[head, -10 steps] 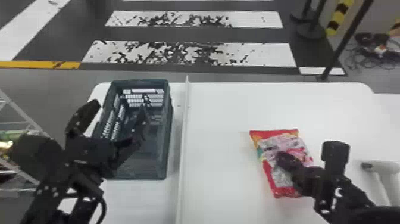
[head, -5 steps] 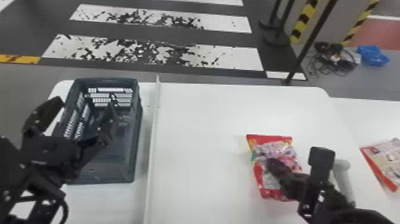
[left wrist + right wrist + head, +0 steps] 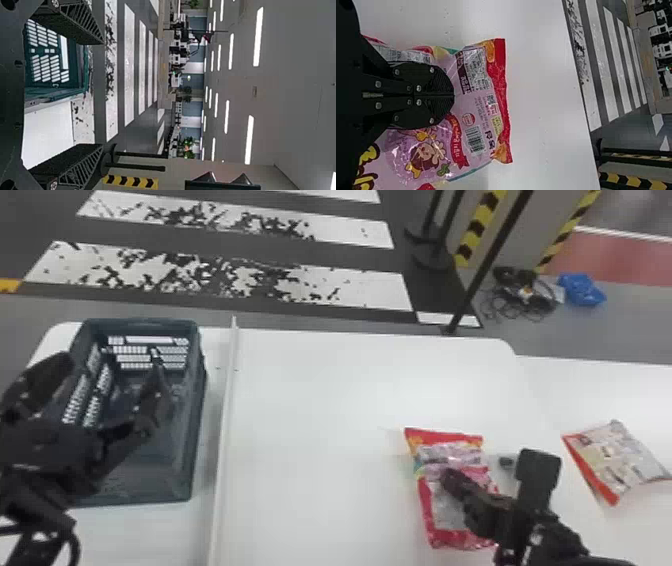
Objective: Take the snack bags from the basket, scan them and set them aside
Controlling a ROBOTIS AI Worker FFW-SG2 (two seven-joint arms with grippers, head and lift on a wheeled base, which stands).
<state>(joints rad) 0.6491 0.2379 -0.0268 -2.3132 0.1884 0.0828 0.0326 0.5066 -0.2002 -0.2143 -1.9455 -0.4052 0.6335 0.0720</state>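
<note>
Lying on the white tabletop (image 3: 320, 405), the red-and-pink glossy plastic snack bag (image 3: 435, 455) has broad room between its near-left side and the long, thin white divider (image 3: 225, 440), and more toward the table's far edge. The black right gripper (image 3: 452, 480) is over the bag, its jaws together; I cannot tell whether they pinch any of the film. The dark grey-green plastic basket (image 3: 197, 430) sits just left of the divider, its far rim near the table's far edge. The black left gripper (image 3: 110, 362) hangs over the basket with its jaws wide apart.

The basket is a deep rectangle with slotted walls and a rounded rim. The bag's film is wrinkled and shiny, with flat red end seals and a barcode (image 3: 474, 139) facing up. On the right lies a white-and-orange snack bag (image 3: 615, 460), flat and creased, apart from the first.

Compared with the earlier frames, the head view is turned further right: the basket appears farther left, and the second bag, cut off half a second ago, shows much more fully. The right gripper remains over the first bag.
</note>
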